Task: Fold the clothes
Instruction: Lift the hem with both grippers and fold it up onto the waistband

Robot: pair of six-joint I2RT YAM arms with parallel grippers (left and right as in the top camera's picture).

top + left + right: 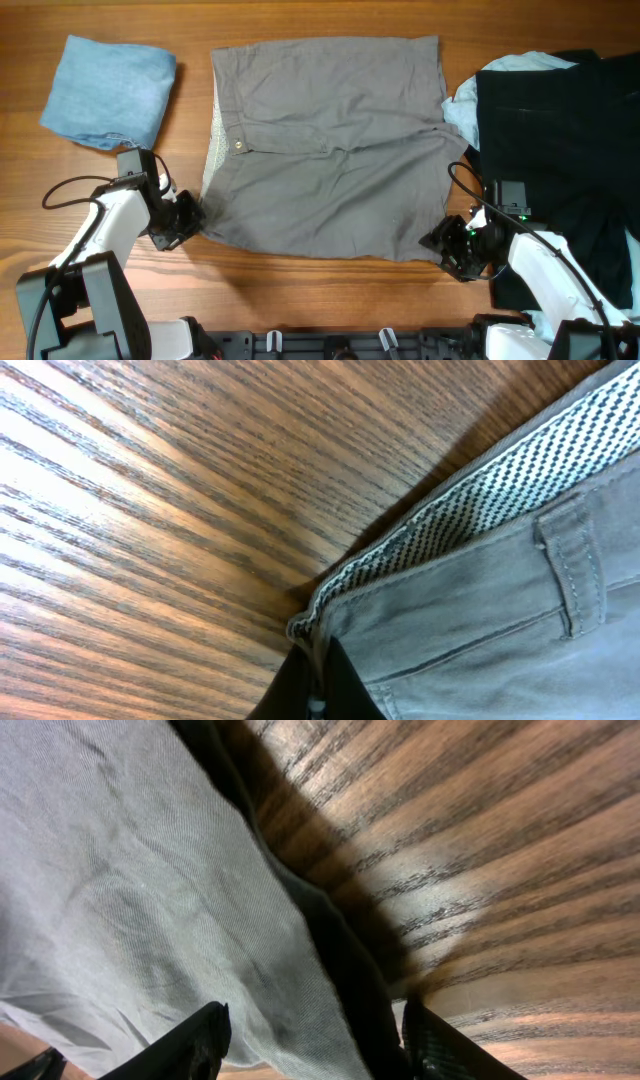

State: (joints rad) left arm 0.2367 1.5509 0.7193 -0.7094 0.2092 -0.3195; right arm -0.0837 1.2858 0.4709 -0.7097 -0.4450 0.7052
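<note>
Grey-khaki shorts [330, 150] lie spread flat on the wooden table [300, 290], waistband toward the left arm. At the shorts' near right corner the right gripper [445, 243] stands released: in the wrist view its fingers [200, 1045] are wide apart, with the cloth's edge running between them. At the near waistband corner sits the left gripper [190, 215]. Its dark tip [312, 685] touches the corner where the checked lining [500, 480] shows, and it is clenched shut. Farther along the waistband is the button [239, 146]. Beyond the shorts' far left corner lies a folded pale blue garment [110, 90]. A black garment [560, 150] lies just beside the right edge.
</note>
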